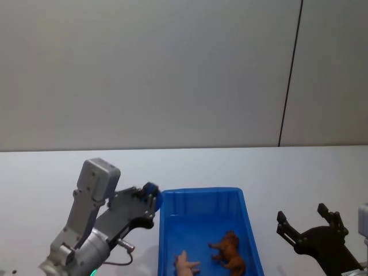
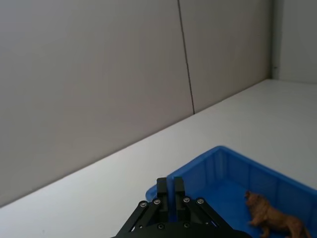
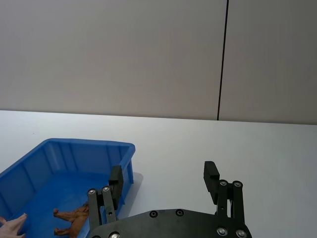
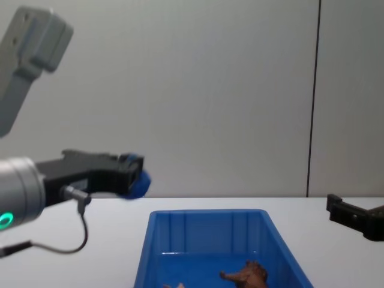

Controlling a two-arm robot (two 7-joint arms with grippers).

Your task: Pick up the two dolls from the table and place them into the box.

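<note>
Left gripper (image 1: 150,198), lower left of the head view, is held above the box (image 1: 201,195) rim, fingers together on a rounded blue doll (image 4: 137,176). Brown doll (image 1: 230,252) and pink doll (image 1: 185,264) are seen lying inside the box, bottom centre. Right gripper (image 1: 309,226), lower right, is spread wide and empty.

Risk: a release this near the rim could drop the blue doll outside. Open table is left on both sides.

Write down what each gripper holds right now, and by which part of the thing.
The left gripper pinches a rounded blue doll at its fingertips; which part of it cannot be told. The right gripper is open, holding nothing.
</note>
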